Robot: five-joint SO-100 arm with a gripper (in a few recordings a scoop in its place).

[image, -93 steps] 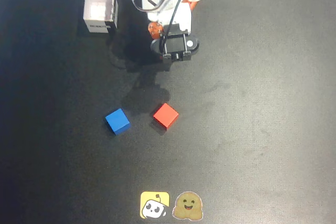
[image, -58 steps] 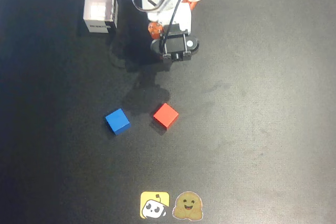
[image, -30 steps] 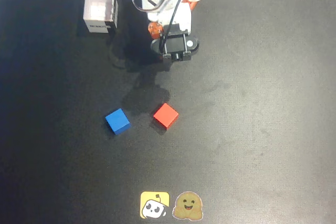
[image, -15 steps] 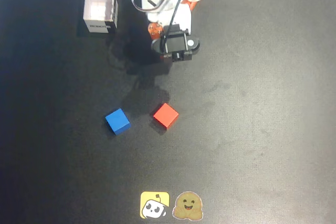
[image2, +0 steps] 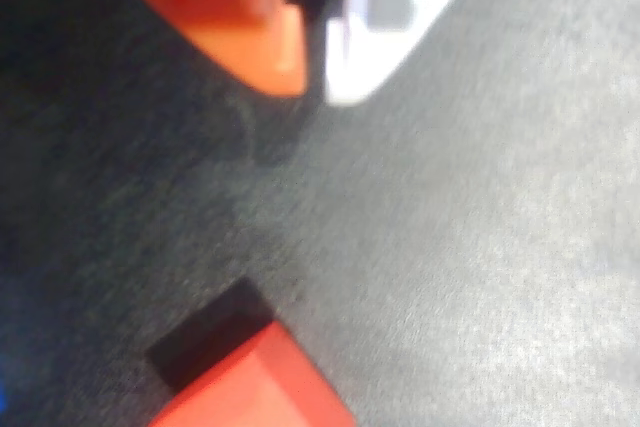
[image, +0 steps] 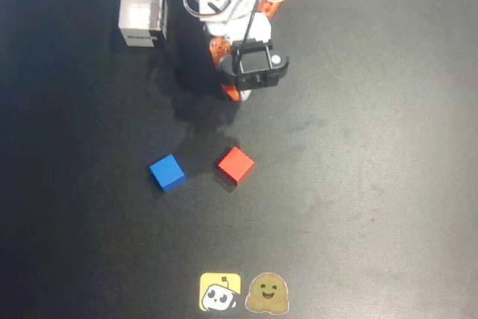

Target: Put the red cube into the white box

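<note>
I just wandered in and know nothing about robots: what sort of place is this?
Probably a hobby or lab robot test bench: a small arm's gripper over a black mat, with a red cube, blue cube and white box.

I see a black mat (image: 373, 184) covering the whole tabletop, faintly mottled and smudged. Light brightens its 3 o'clock half, while the 9 o'clock side sits darker. Two cartoon stickers (image: 243, 293) lie at 6 o'clock.

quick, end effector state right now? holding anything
End effector: fingertips nearly together with a thin gap, so it looks shut. It holds nothing; the red cube sits on the table, apart from it.
</note>
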